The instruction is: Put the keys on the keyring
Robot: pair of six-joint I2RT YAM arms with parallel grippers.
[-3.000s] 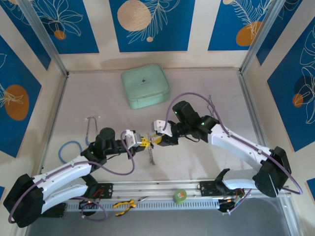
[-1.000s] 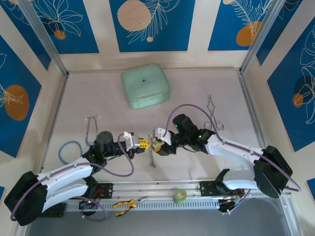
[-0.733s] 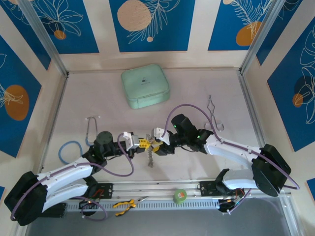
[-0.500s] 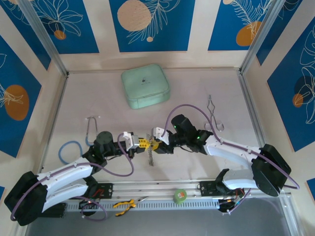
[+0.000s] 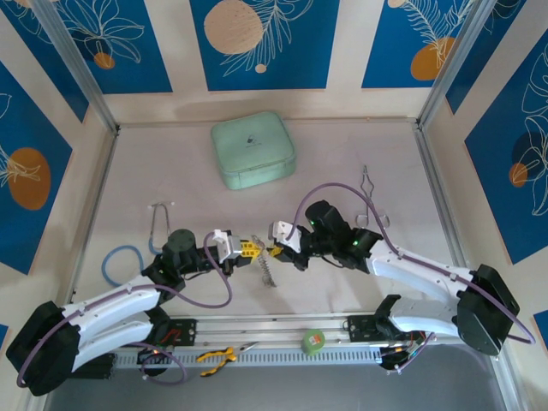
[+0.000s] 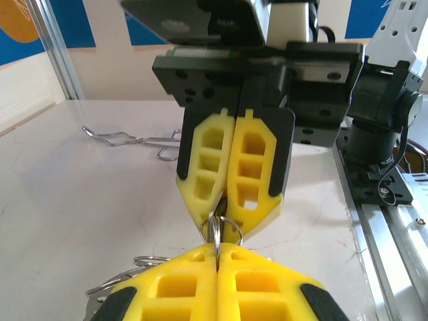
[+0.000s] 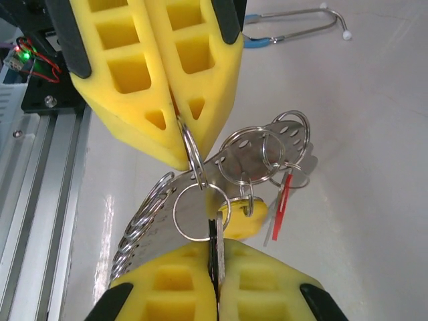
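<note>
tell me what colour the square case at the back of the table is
The case is mint green, best seen in the top external view.

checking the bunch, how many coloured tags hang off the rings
2: yellow tag low in the right wrist view, red tag just right of it; more may be hidden

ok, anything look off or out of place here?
Nothing stands out. The left gripper and right gripper are both shut on the key bundle, tip to tip, with its red tag and yellow tag hanging clear. The wire tool and mint-green case lie apart on the table.
</note>
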